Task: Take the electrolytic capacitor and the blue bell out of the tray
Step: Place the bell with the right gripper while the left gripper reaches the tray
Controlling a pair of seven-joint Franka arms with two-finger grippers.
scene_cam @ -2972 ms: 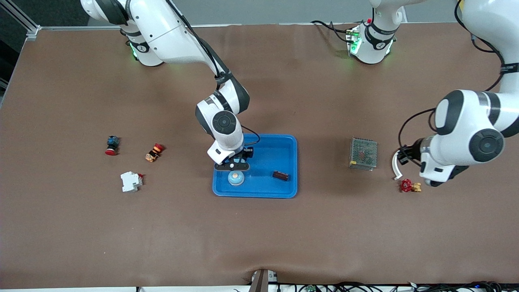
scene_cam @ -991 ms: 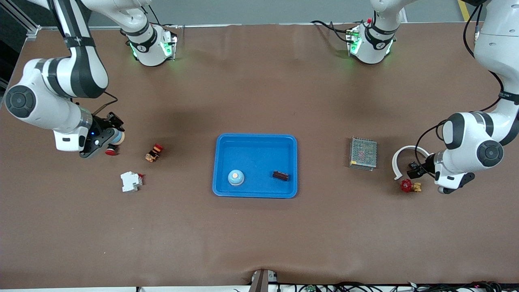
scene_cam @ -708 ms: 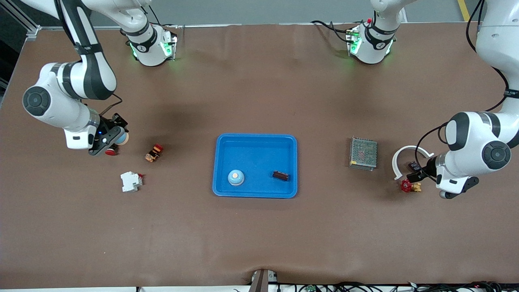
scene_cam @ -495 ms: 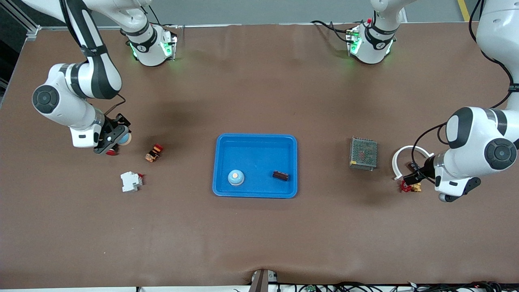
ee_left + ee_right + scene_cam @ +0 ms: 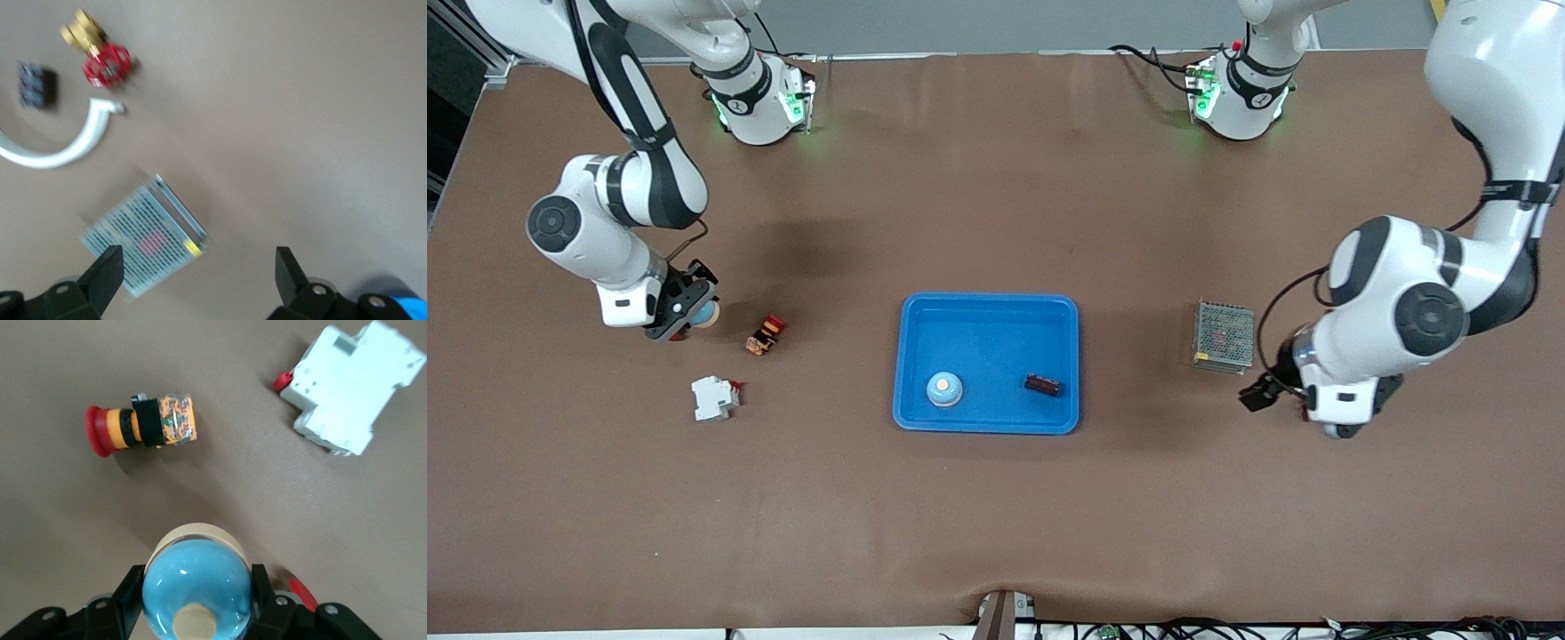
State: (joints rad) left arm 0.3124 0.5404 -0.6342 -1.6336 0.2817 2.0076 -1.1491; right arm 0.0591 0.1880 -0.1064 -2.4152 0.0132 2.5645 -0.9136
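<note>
My right gripper [image 5: 691, 311] hangs above the table toward the right arm's end, shut on a light-blue bell [image 5: 197, 577] with a cream button on top. Its black fingers [image 5: 130, 593] press on both sides of the dome. A second light-blue bell [image 5: 944, 388] and a dark brown capacitor [image 5: 1042, 384] lie in the blue tray [image 5: 987, 300] at mid-table. My left gripper [image 5: 1260, 392] stands open and empty above the table beside a metal mesh box [image 5: 1224, 336]; in the left wrist view the same left gripper [image 5: 198, 277] has nothing between its jaws.
Near the right gripper lie an orange-and-red push button [image 5: 765, 333], a white circuit breaker [image 5: 714, 397] and a red-capped button [image 5: 300, 593], mostly hidden. The left wrist view shows a red valve [image 5: 103, 63], a white arc [image 5: 63, 150] and a small black part [image 5: 33, 83].
The right gripper has carried its bell away from the tray to the table's left side. The left arm has swung toward the mesh box and now covers the white arc and red valve in the front view.
</note>
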